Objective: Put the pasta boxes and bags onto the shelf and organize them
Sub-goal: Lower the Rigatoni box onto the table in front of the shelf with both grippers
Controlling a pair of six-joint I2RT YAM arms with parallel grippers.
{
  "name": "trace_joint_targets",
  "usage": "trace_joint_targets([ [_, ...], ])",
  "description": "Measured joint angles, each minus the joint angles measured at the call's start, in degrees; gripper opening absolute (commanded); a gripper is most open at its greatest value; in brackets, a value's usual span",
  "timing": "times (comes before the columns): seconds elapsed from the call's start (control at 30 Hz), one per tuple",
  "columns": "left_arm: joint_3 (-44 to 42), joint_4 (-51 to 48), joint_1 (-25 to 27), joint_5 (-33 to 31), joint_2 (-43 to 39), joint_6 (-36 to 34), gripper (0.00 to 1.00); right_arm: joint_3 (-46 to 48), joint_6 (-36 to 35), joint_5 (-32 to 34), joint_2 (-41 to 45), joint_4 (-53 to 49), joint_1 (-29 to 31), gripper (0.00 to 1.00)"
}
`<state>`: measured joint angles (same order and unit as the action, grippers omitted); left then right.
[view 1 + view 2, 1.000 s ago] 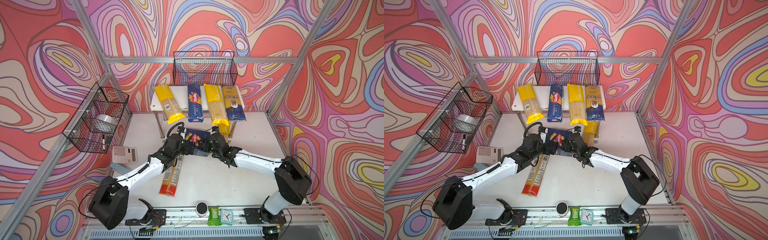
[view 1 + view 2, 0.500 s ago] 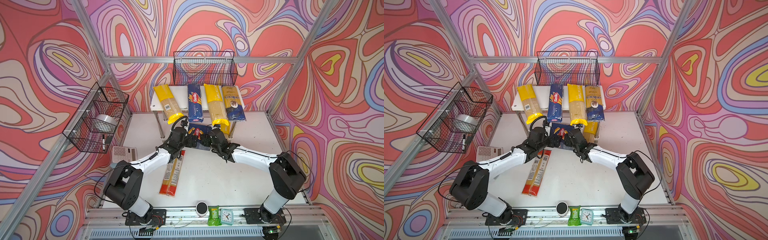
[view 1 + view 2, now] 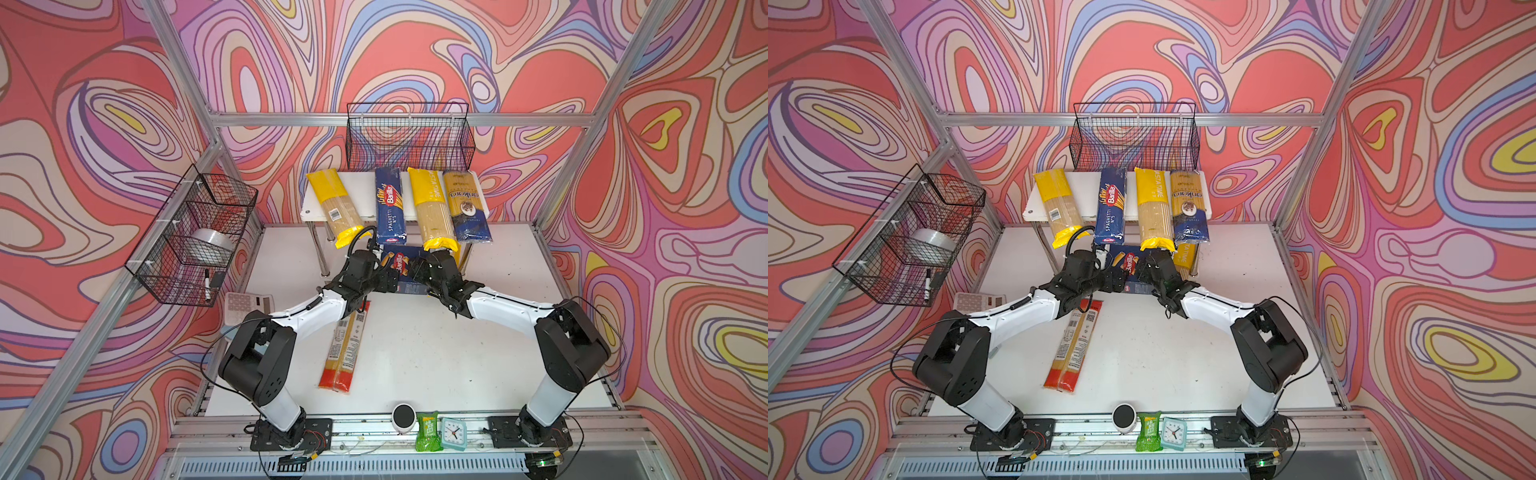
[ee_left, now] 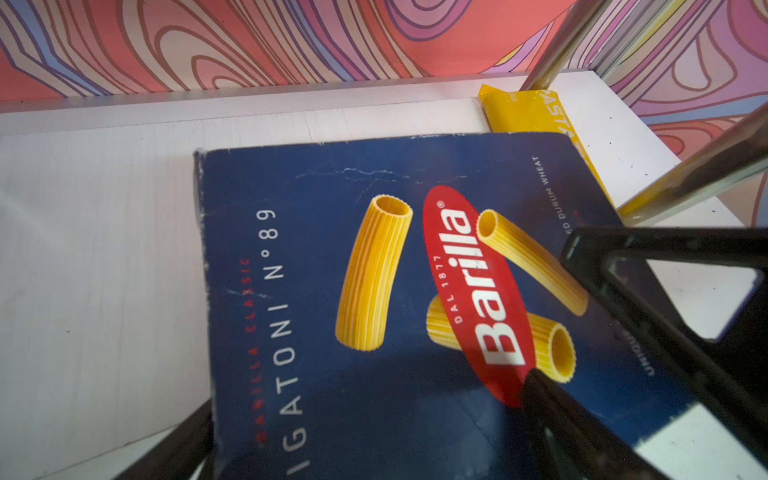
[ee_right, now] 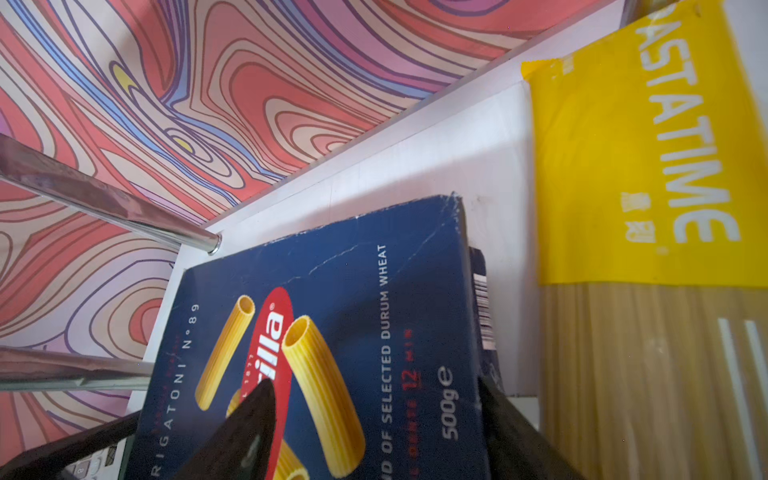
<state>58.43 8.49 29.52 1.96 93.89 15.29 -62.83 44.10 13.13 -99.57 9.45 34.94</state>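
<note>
Reaching forward, converging: left arm (image 3: pixel 309 311), right arm (image 3: pixel 507 308); left pincer (image 3: pixel 388 281) spread wide, right pincer (image 3: pixel 415 271) narrower, clamped.

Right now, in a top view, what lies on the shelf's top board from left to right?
barcoded yellow bag → spaghetti box → Pastatime bag → gold-and-blue bag

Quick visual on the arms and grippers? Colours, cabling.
Matching pair: left arm and right arm have white links, bulky black joints and thin black cables looping alongside. The left gripper and right gripper are all black, with flat jaws.
</note>
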Motion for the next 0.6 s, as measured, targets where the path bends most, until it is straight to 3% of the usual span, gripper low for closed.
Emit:
trace_joint_targets([
  [0.6,-1.11,1.68,-2.45,4.26,-2.10,3.41,1.00,-0.96,0.98,-1.62,-0.44,1.66,-1.49,0.81],
])
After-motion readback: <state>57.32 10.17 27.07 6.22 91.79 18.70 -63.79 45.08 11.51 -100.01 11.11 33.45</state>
